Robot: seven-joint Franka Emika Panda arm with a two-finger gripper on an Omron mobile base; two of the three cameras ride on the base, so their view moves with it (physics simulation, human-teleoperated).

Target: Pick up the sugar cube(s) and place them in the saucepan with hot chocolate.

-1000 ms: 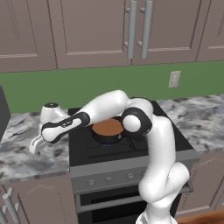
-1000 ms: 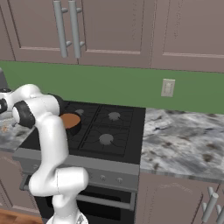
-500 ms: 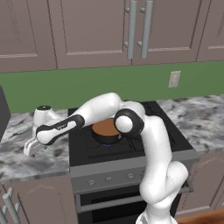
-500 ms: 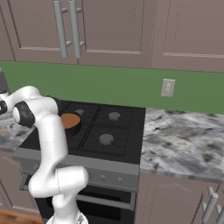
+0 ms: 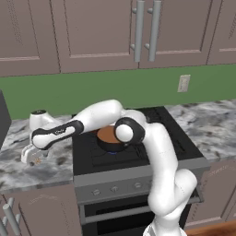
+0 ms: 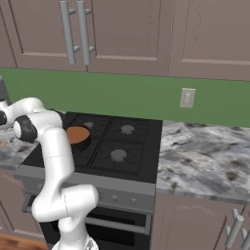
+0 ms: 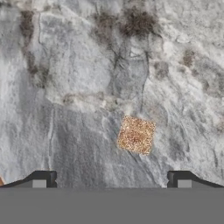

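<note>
The sugar cube (image 7: 136, 135) is a small speckled orange-tan square lying on the grey marble counter (image 7: 78, 87). It lies just ahead of my gripper (image 7: 111, 181), a little right of centre between the two dark fingertips (image 7: 41, 179). The jaws stand wide open with nothing in them. In the left base view the gripper (image 5: 32, 156) hangs low over the left counter, with the sugar cube (image 5: 36, 161) an orange speck right under it. The saucepan with hot chocolate (image 5: 110, 137) sits on the stove's front left burner, black with a flat orange-brown surface, and appears as the saucepan (image 6: 78, 135) in the right base view.
The black stove (image 5: 138, 156) lies right of the gripper, between two marble counters (image 6: 205, 156). A dark appliance (image 5: 2, 120) stands at the counter's far left. Wall cabinets (image 5: 92, 32) hang above, and an outlet (image 5: 183, 83) is on the green wall.
The arm has swung further left and down, bringing the open gripper from near the stove's edge to low over the left counter. The saucepan has not moved.
</note>
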